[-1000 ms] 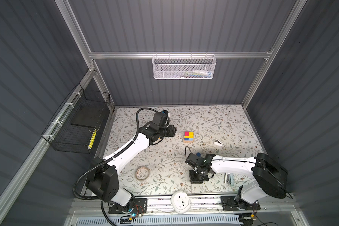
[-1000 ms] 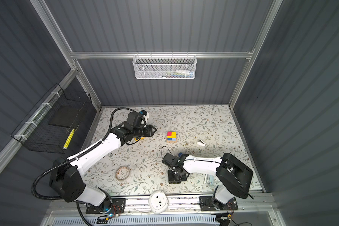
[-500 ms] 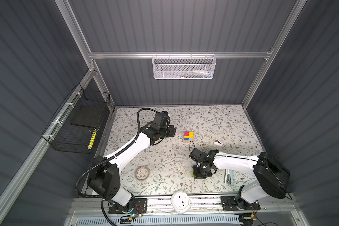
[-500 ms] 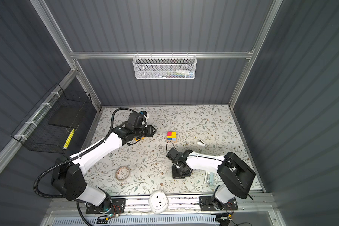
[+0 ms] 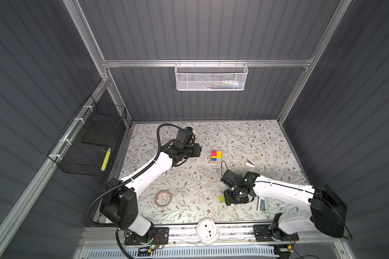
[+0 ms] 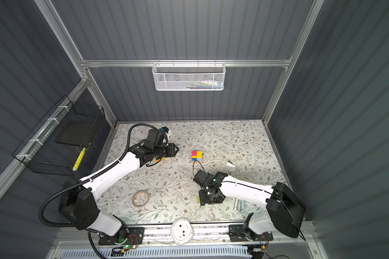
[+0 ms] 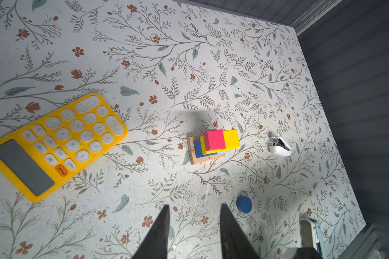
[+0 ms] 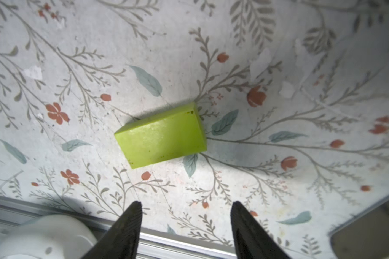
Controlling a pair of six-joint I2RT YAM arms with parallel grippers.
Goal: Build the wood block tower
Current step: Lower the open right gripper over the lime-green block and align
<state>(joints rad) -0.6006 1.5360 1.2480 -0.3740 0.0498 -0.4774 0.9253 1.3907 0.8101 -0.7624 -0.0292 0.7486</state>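
Right wrist view: right tool [image 8: 186,203] spread, empty, near the lime bar [image 8: 161,134] — nearly hidden beneath it in both top views; left tool [image 7: 194,205] likewise parted, empty — wood block tower [image 7: 213,145] lower blocks mostly covered.

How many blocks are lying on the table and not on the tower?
2. A lime bar lies by the right hand, and a blue cylinder sits under the right arm. More may be hidden.
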